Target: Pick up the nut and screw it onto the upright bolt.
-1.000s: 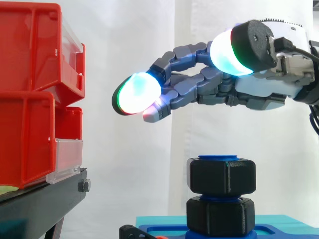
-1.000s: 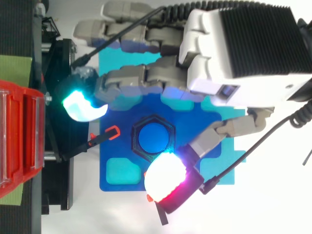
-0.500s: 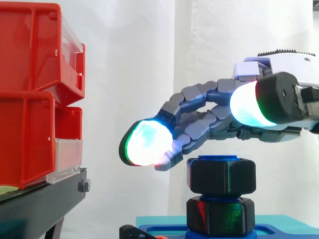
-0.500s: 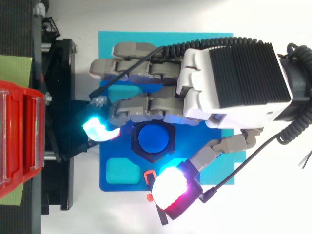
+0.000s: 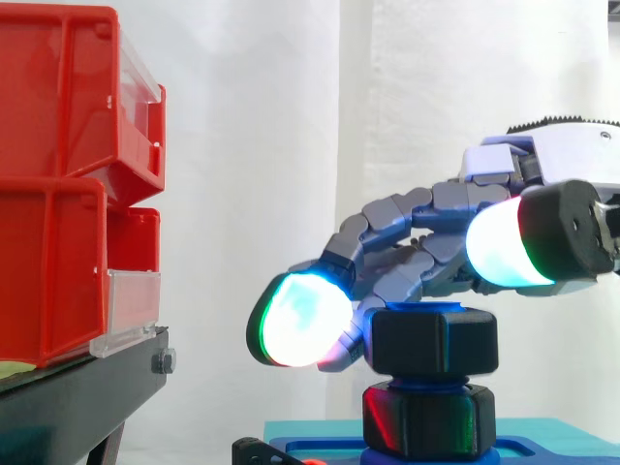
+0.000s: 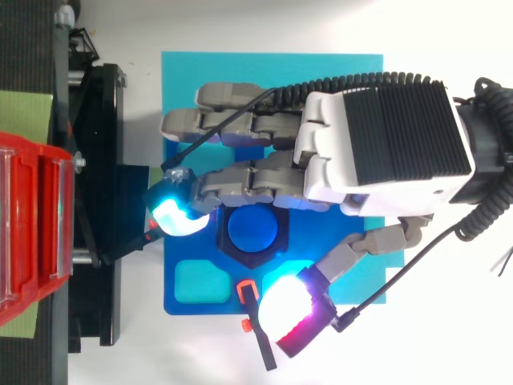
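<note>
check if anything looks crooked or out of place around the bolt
Nothing stands out. The upper nut and the lower nut both sit level on the upright blue bolt, the blue base lies flat, and the robot hand is spread open over the upper nut.

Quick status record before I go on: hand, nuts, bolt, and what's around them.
hand: open, low over the bolt, fingers spread to either side of it
upper nut: black, hexagonal, at the bolt's top; not gripped, finger contact cannot be told
lower nut: black, down by the base
bolt: blue, upright, its top showing inside the upper nut
base: blue plate on a cyan mat
bins: red, stacked on a black stand, left in the side view
</note>
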